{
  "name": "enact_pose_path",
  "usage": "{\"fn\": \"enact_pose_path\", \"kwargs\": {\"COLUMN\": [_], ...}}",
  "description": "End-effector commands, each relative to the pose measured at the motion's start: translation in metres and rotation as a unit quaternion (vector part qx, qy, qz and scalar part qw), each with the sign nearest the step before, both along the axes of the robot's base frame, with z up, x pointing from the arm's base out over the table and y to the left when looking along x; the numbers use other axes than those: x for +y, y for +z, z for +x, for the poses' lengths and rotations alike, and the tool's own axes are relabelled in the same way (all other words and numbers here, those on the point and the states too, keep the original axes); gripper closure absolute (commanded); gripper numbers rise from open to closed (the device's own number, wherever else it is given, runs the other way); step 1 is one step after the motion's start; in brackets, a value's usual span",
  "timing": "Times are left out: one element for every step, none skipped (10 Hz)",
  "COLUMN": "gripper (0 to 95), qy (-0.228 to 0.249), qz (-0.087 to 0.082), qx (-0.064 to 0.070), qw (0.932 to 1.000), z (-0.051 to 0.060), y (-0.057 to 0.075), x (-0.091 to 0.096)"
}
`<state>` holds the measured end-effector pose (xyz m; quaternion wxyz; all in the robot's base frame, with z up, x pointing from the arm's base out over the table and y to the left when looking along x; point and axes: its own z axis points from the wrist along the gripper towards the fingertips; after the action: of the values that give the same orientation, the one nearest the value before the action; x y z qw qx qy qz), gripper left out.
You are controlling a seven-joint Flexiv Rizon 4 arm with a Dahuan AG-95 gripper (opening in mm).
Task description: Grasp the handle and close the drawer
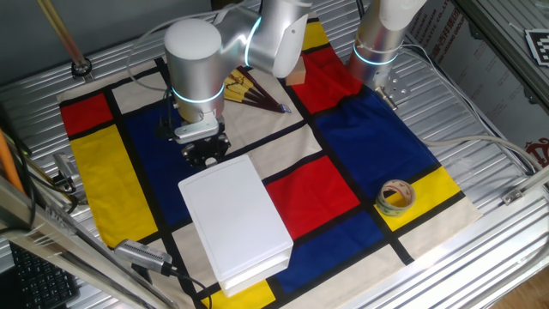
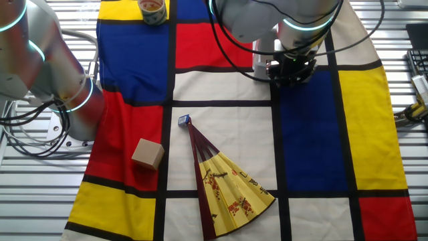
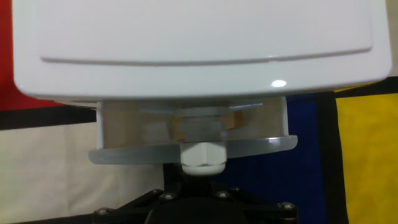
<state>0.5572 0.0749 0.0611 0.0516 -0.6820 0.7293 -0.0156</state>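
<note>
The flat white box lies on the coloured cloth. Its drawer sticks out a little from the short end, so the narrow front rim stands off the box. The handle, a small white knob, juts from the middle of that rim. My gripper sits right at the knob, whose near end is in full view just beyond the black fingers, which aren't closed around it. From the side, the gripper is at the box's far short end. In the other fixed view, the arm hides most of the box behind the gripper.
A folded-out yellow fan and a tan wooden cube lie on the cloth beyond the gripper. A tape roll rests on a yellow patch to the box's right. A second arm's base stands at the table's far edge.
</note>
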Motion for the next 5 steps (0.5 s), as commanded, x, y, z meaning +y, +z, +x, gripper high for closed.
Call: {"fn": "enact_pose_path", "kwargs": {"gripper": [95.0,95.0,95.0,95.0,95.0], "qy": [-0.003,-0.005,-0.005,-0.006,-0.006], "qz": [-0.003,-0.004,-0.003,-0.002,-0.003], "qx": [0.000,0.000,0.000,0.000,0.001], "qw": [1.0000,1.0000,1.0000,1.0000,1.0000], "z": [0.0000,-0.0001,-0.0003,-0.0004,-0.0005], "y": [-0.0005,-0.0006,-0.0007,-0.0009,-0.0009], "x": [0.0007,0.0012,0.0017,0.0023,0.0026]}}
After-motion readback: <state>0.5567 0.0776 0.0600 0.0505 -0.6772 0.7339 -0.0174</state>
